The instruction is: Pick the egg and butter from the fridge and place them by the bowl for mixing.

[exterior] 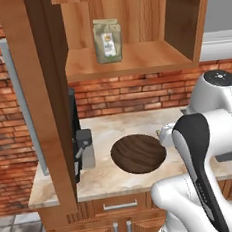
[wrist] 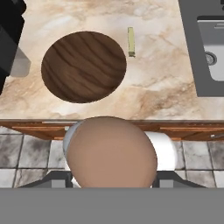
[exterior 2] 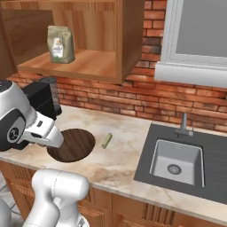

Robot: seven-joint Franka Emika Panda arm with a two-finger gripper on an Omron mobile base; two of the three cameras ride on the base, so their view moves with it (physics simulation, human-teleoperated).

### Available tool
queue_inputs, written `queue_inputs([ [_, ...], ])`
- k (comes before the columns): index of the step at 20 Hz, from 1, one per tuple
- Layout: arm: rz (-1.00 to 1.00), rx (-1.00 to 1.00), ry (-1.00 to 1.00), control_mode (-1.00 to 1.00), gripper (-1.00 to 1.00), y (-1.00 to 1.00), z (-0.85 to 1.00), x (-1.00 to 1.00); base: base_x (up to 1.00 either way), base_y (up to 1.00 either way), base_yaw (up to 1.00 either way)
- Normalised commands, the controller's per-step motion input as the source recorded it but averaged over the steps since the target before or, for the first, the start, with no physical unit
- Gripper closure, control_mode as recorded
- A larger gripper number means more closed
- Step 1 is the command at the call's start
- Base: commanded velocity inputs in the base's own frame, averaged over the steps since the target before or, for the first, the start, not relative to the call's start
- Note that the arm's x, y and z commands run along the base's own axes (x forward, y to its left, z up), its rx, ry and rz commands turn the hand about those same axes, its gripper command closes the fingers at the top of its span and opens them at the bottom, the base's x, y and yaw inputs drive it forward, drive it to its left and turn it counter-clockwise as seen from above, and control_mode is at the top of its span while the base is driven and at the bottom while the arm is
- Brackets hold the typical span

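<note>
Claw's (wrist: pixel 111 186) clamped on one brown-tan oval egg (wrist: pixel 112 152); one dark round wooden bowl (wrist: pixel 83 66) and one pale yellow butter stick (wrist: pixel 131 42) sit on the marble counter (wrist: pixel 157 83).

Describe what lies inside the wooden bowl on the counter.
The bowl holds nothing visible; the butter lies beside it. In the right base view, the arm covers its left edge.

Coffee bag (exterior: pixel 107 40) on shelf (upright), sink (exterior 2: pixel 177 162), coffee machine (exterior 2: pixel 43 99)

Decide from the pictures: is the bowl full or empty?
Empty. The hand view looks straight down into the bowl and shows bare wood grain; the butter lies outside it on the counter.
</note>
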Motion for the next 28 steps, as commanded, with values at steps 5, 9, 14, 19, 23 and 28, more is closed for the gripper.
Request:
queue_inputs([
  [5, 0.00, 0.00, 0.00, 1.00, 1.00, 0.00, 0.00, 0.00, 0.00, 0.00, 0.00],
  [9, 0.00, 0.00, 0.00, 1.00, 1.00, 0.00, 0.00, 0.00, 0.01, 0.00, 0.00],
  [14, -0.01, 0.01, 0.00, -1.00, 1.00, -0.07, -0.02, 0.09, 0.07, 0.00, 0.00],
  [19, -0.01, 0.08, 0.06, -1.00, 1.00, -0.33, -0.13, 0.35, 0.00, 0.00, 0.00],
  [23, -0.02, 0.02, 0.02, -1.00, 1.00, -0.32, -0.21, 0.40, 0.00, 0.00, 0.00],
  [28, -0.06, 0.00, 0.00, -1.00, 1.00, -0.36, -0.31, 0.30, 0.00, 0.00, 0.00],
])
